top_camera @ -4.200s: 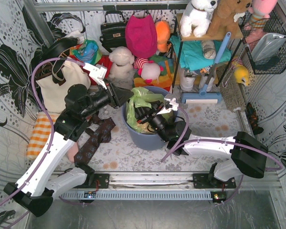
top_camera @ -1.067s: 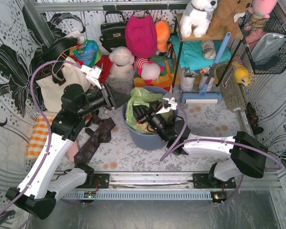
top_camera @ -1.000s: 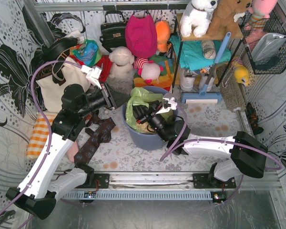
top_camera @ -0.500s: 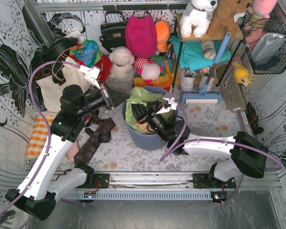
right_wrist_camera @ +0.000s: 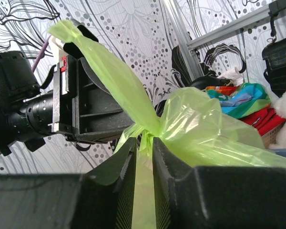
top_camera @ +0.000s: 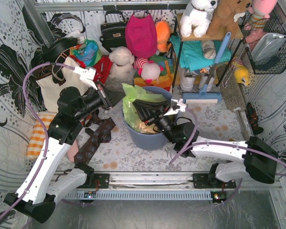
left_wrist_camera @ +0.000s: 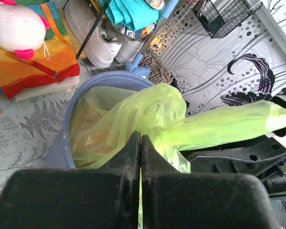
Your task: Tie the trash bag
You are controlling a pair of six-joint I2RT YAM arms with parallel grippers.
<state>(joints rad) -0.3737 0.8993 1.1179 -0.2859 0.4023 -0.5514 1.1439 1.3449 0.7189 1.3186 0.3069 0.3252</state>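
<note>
The lime-green trash bag [top_camera: 132, 102] sits in a blue-grey bin [top_camera: 152, 140], its top gathered into a bunch with two tails. My left gripper [top_camera: 112, 97] is at the bin's left rim. In the left wrist view, its jaws [left_wrist_camera: 140, 136] are shut on a fold of bag plastic [left_wrist_camera: 148, 107]. A tail stretches right over the right gripper's black fingers [left_wrist_camera: 238, 155]. My right gripper [top_camera: 140, 106] reaches over the bin from the right. Its jaws [right_wrist_camera: 144, 140] stand slightly apart, a green strip between them, just under the bunch [right_wrist_camera: 155, 129]. Another tail [right_wrist_camera: 105, 71] runs up to the left gripper's fingers.
Plush toys, a magenta bag [top_camera: 140, 36] and a black handbag [top_camera: 113, 31] crowd the back. A shelf with teal cloth [top_camera: 198, 52] and a blue brush [top_camera: 202, 98] stand right of the bin. A dark patterned cloth [top_camera: 97, 136] lies to its left. White shoes [left_wrist_camera: 93, 33] sit behind.
My left gripper shut on the bag and drew back left, stretching the top up and leftwards. My right gripper's jaws loosened from shut, and that arm shifted right.
</note>
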